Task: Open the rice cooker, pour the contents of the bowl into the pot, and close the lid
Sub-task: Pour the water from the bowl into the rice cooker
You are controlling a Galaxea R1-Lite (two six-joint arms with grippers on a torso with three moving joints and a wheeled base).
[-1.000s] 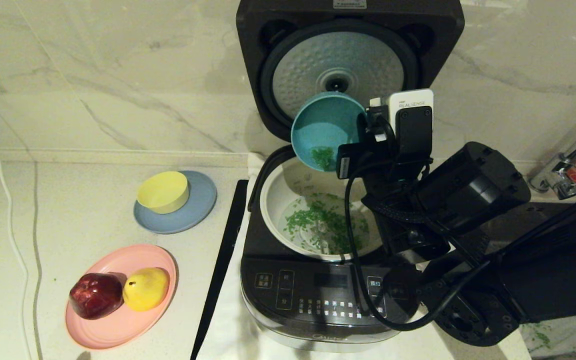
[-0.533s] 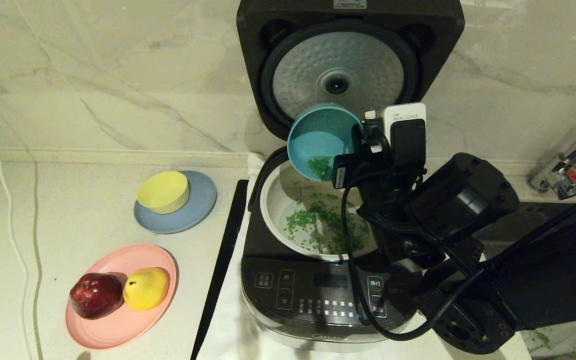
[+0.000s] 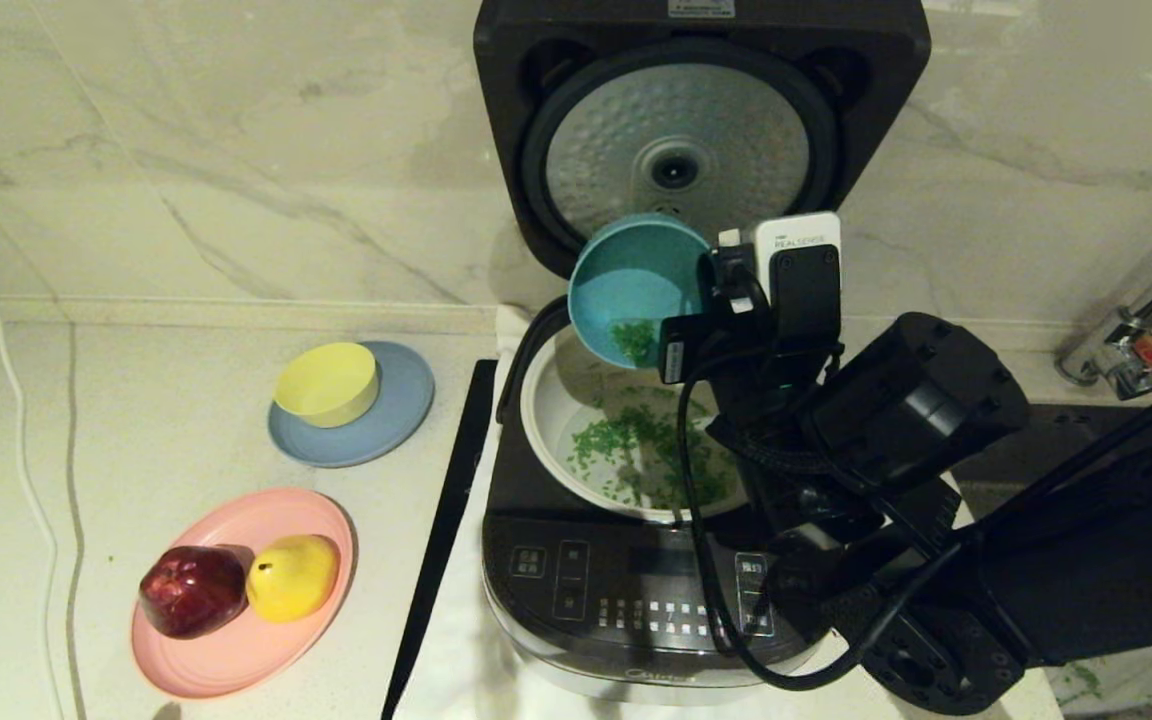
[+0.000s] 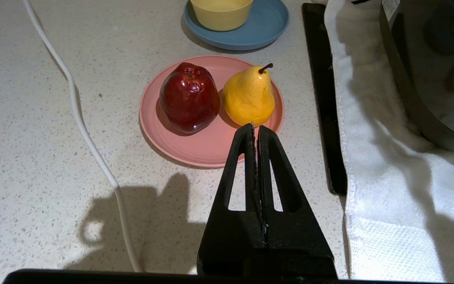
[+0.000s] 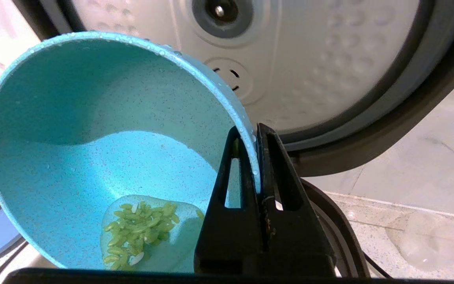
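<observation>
Over the open rice cooker (image 3: 636,600), which sits on a white towel (image 4: 373,157) near the right end of the table (image 3: 136,420), the right claw (image 5: 252,157) is pinched shut on the rim of the teal bowl (image 3: 626,280). The bowl is tipped steeply, its mouth facing toward the front and still somewhat up, above the back edge of the cream inner pot (image 3: 546,420). The lid (image 3: 701,130) stands upright behind it, dimpled silver underside showing. A good share of the green grains (image 3: 651,455) already lies in water at the bottom of the pot. In the right wrist view a small clump of grains sits with a little liquid at the low side of the bowl, so pouring appears nearly done but not complete.

The left claw (image 4: 255,134) is parked well above the front of the table, its fingers pressed together and holding nothing, near the pink plate (image 3: 236,650) with a red apple (image 3: 191,590) and a yellow pear (image 3: 291,575). Further back, a yellow bowl (image 3: 326,383) rests on a grey-blue plate (image 3: 396,420).

Risks noted:
- The hold is a thin pinch on a wet rim; the bowl could slip or swivel and drop into the pot.
- Wet grains may cling to the bowl wall and stay behind unless the tilt increases.
- The bowl is close to the raised lid; tipping further could knock it.
- Withdrawing while still tilted could drip onto the control panel (image 3: 636,590).
</observation>
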